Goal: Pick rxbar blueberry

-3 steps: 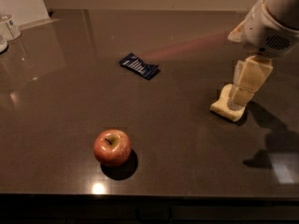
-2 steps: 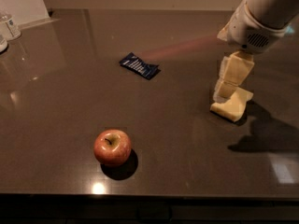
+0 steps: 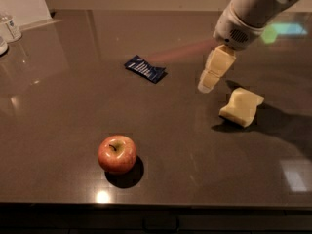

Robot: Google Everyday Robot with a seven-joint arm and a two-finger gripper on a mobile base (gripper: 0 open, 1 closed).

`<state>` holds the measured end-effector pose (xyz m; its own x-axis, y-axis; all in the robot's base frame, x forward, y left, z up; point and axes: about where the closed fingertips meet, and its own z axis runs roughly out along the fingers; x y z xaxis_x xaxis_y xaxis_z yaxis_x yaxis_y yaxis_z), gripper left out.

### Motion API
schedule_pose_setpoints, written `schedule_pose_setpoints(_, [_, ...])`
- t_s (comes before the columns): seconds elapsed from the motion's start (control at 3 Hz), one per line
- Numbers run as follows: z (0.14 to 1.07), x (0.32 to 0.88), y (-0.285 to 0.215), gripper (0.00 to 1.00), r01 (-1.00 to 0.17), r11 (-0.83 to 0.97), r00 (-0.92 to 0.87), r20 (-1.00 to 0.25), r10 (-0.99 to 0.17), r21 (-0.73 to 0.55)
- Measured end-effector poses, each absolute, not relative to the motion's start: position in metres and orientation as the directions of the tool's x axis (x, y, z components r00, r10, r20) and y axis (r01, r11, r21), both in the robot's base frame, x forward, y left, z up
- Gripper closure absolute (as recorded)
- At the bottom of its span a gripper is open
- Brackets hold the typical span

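The rxbar blueberry (image 3: 145, 68) is a flat dark navy wrapper with white print, lying on the dark table (image 3: 58, 130) left of centre toward the back. My gripper (image 3: 208, 83) hangs from the white arm entering at the upper right, its cream fingers pointing down above the table. It is to the right of the bar, roughly a bar's length away, and holds nothing that I can see.
A pale yellow sponge-like block (image 3: 241, 106) lies just right of the gripper. A red apple (image 3: 117, 153) sits near the front. A clear container (image 3: 10, 27) stands at the far left back edge.
The arm has swung left, away from above the yellow block and toward the bar. The block now lies uncovered on the table.
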<state>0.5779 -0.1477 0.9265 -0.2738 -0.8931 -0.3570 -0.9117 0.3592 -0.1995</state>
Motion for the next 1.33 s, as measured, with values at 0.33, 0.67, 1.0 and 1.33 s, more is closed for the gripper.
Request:
schedule_pose_setpoints(0.33, [0.917, 0.603, -0.130, 0.00, -0.900, 0.400, -0.314, -0.380, -0.870, -0.172])
schedule_pose_setpoints(0.67, [0.902, 0.627, -0.106, 0.00, -0.891, 0.430, -0.347, -0.395, -0.851, -0.144])
schedule_pose_setpoints(1.0, [0.884, 0.649, -0.083, 0.00, -0.885, 0.450, -0.372, -0.401, -0.837, -0.118])
schedule_pose_setpoints(1.33, [0.872, 0.664, -0.057, 0.00, -0.884, 0.458, -0.383, -0.410, -0.828, -0.098])
